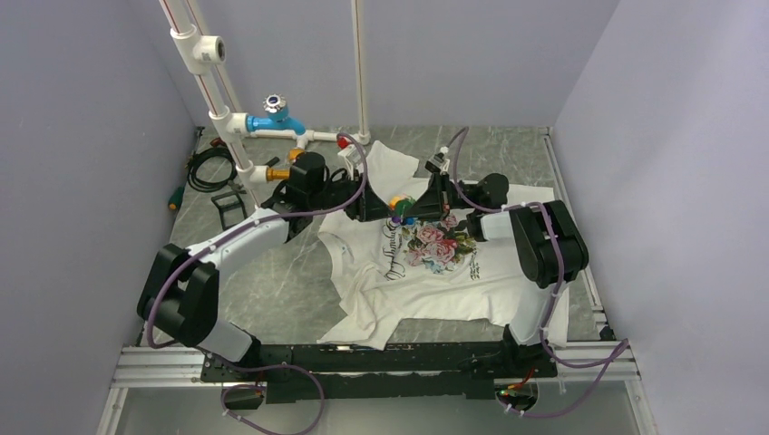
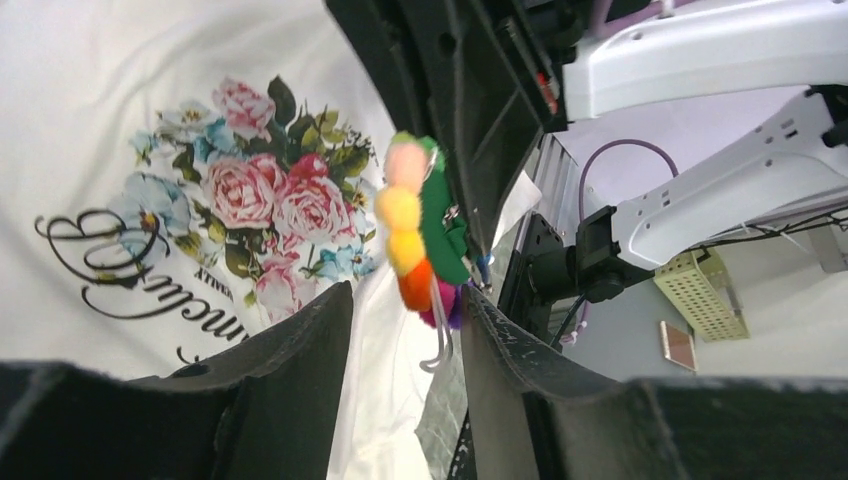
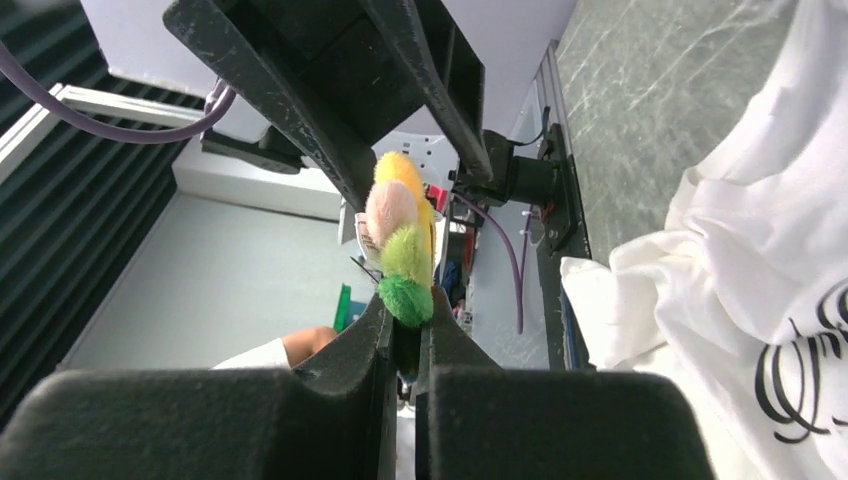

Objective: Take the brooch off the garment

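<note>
The brooch (image 1: 397, 203) is a cluster of pink, yellow, orange, green and purple pompoms. My right gripper (image 1: 419, 208) is shut on its green edge and holds it in the air above the garment (image 1: 435, 272), a white T-shirt with a rose print lying flat. In the right wrist view the fingertips (image 3: 372, 330) pinch the brooch (image 3: 400, 230). My left gripper (image 2: 405, 305) is open, its jaws on either side of the brooch's (image 2: 420, 235) lower end. The open pin wire (image 2: 437, 345) hangs free between them. The shirt (image 2: 150, 100) lies below.
White PVC pipes with a blue valve (image 1: 272, 113) stand at the back left. A coiled black cable (image 1: 210, 168) and a small black clamp (image 1: 228, 207) lie on the grey table left of the shirt. An aluminium rail (image 1: 163, 362) runs along the near edge.
</note>
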Tool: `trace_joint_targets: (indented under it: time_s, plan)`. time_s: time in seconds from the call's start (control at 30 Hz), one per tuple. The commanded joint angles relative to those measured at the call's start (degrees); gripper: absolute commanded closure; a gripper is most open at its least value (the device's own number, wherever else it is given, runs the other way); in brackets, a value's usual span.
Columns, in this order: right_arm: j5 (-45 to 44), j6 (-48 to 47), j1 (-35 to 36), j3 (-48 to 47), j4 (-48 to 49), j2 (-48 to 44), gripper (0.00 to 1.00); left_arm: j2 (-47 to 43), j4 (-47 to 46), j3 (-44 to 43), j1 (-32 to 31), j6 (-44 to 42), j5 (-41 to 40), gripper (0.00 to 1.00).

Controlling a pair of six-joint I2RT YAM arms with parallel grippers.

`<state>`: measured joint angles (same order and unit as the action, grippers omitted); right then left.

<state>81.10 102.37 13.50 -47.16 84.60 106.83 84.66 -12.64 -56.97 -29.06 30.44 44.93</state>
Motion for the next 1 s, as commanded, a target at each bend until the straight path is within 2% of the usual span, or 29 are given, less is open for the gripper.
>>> trace_joint_targets:
  time_s: [0.0, 0.13, 0.23, 0.4, 0.5, 0.57, 0.6, 0.67, 0.73, 0.87, 0.97]
  plan:
    - [-2.02, -7.2, -1.87, 1.92, -3.05, -2.94, 1.0, 2.02, 4.22, -4.95, -0.64, -1.09, -1.45, 0.5]
    - [-2.0, -12.53, -3.42, 3.47, -9.88, -5.13, 1.0, 1.81, 11.11, -7.72, -3.62, -6.54, -6.72, 0.47]
    - [-1.38, -15.88, -4.43, 4.46, -12.78, -6.86, 1.0, 1.35, 12.43, -7.86, -4.86, -7.75, -9.78, 0.46]
    - [-0.23, -27.75, -6.81, 6.13, -27.27, -11.39, 1.0, 1.16, 14.26, -9.72, -7.95, -13.07, -14.68, 0.45]
    - [0.72, -42.21, -8.66, 5.28, -45.22, -14.82, 1.0, 3.12, 13.95, -12.12, -8.7, -13.98, -16.69, 0.45]
    - [0.78, -58.97, -9.69, 2.18, -66.39, -17.27, 1.0, 5.05, 14.16, -14.34, -8.69, -14.16, -16.9, 0.45]
    - [0.55, -69.27, -10.08, -1.48, -82.29, -17.77, 1.0, 5.93, 13.56, -15.22, -8.59, -13.59, -16.65, 0.45]
    - [1.28, -84.42, -10.34, -5.93, -100.23, -16.62, 1.0, 7.43, 11.64, -16.11, -8.32, -12.01, -14.6, 0.45]
    - [2.25, -92.89, -10.96, -8.4, -109.78, -14.7, 1.0, 8.87, 9.59, -16.44, -8.28, -10.36, -12.12, 0.47]
    - [4.04, -105.23, -12.53, -12.32, -122.13, -10.53, 1.0, 12.12, 5.56, -15.88, -7.32, -4.32, -8.44, 0.48]
    - [5.29, -105.57, -13.22, -13.28, -123.65, -7.81, 1.0, 14.06, 2.18, -14.49, -5.95, 0.33, -5.71, 0.46]
